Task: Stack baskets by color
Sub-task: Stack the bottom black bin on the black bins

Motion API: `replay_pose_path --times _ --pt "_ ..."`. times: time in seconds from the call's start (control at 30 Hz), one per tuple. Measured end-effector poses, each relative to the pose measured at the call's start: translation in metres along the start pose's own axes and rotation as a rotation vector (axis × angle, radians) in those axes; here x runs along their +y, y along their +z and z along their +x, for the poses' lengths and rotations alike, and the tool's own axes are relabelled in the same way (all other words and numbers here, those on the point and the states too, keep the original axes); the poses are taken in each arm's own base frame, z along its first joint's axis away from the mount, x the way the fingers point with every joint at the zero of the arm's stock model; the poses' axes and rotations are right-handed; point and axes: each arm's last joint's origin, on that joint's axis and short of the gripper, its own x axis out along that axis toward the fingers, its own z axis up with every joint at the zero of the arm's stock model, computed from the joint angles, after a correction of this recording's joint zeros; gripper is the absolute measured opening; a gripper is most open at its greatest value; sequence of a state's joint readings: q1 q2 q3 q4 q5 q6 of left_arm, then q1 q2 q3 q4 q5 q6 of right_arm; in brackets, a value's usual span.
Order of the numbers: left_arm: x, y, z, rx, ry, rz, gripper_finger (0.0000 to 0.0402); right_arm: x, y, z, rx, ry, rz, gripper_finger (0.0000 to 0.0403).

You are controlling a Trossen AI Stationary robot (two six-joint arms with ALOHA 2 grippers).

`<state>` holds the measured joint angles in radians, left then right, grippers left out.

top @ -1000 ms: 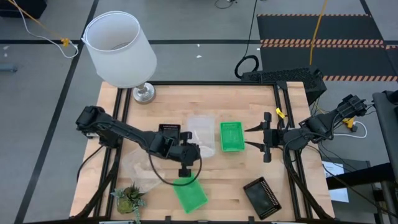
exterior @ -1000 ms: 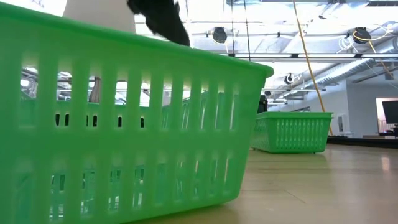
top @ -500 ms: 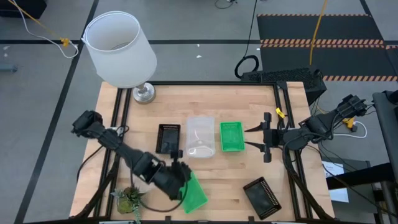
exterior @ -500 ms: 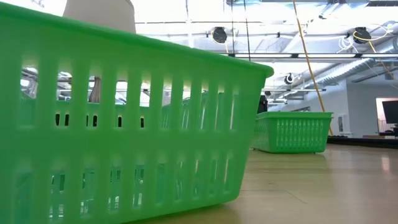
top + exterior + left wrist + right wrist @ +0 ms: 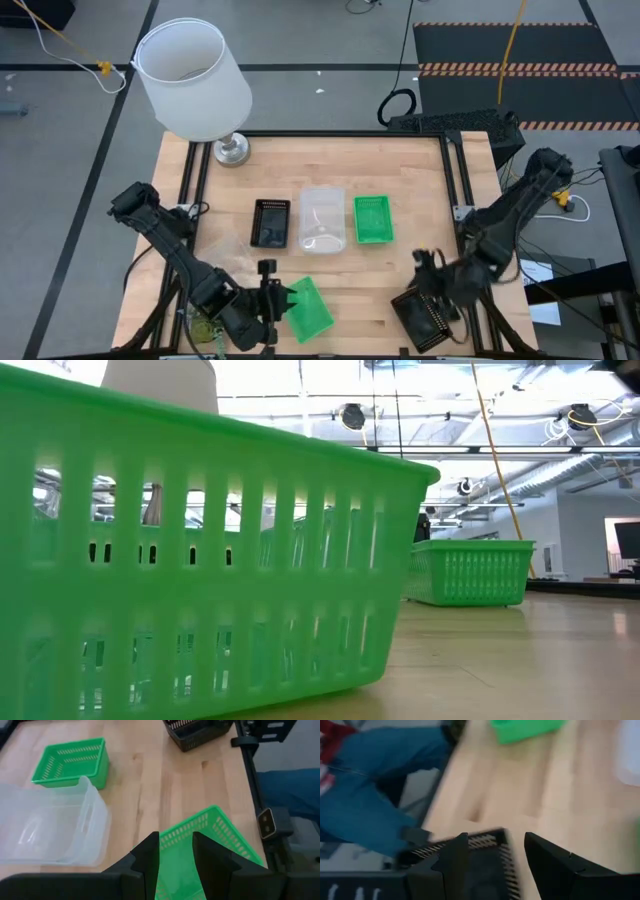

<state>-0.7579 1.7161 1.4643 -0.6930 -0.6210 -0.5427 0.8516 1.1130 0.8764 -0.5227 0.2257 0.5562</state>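
A green basket point(image 5: 310, 310) point(image 5: 200, 560) point(image 5: 210, 845) rests on its bottom, askew, near the table's near edge. My left gripper point(image 5: 285, 297) point(image 5: 175, 842) hovers open over its left end, pointing right. A black mesh basket point(image 5: 425, 318) point(image 5: 480, 850) sits at the near right; my right gripper point(image 5: 428, 268) point(image 5: 495, 842) hangs open just above its far side. At mid-table stand a black basket point(image 5: 271, 222), a clear basket point(image 5: 323, 218) point(image 5: 50, 830) and a second green basket point(image 5: 373, 218) point(image 5: 470, 572) point(image 5: 70, 762) in a row.
A big white lampshade point(image 5: 190, 75) stands at the far left corner. A small plant point(image 5: 205, 322) sits at the near left, mostly under my left arm. Black frame rails point(image 5: 455, 180) run along the table's sides. A person's blue clothing point(image 5: 370, 795) shows beyond the near edge.
My left gripper has swung from over mid-table toward the near left edge and turned until it points right at the near green basket. My right gripper has left the right edge beside the row, gone toward the near edge and down over the black basket. No basket has moved.
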Motion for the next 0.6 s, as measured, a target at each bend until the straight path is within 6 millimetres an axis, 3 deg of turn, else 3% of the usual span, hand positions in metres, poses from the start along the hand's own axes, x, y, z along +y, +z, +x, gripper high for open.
replay_pose_path --times 0.3,0.6 --pt "-0.001 -0.001 -0.001 -0.007 0.004 -0.033 0.0120 0.071 -0.008 0.019 0.098 0.093 0.022 0.0187" --pt "0.003 0.001 0.002 -0.005 0.015 0.006 0.0120 0.106 -0.034 0.047 0.255 0.020 0.115 0.0159"
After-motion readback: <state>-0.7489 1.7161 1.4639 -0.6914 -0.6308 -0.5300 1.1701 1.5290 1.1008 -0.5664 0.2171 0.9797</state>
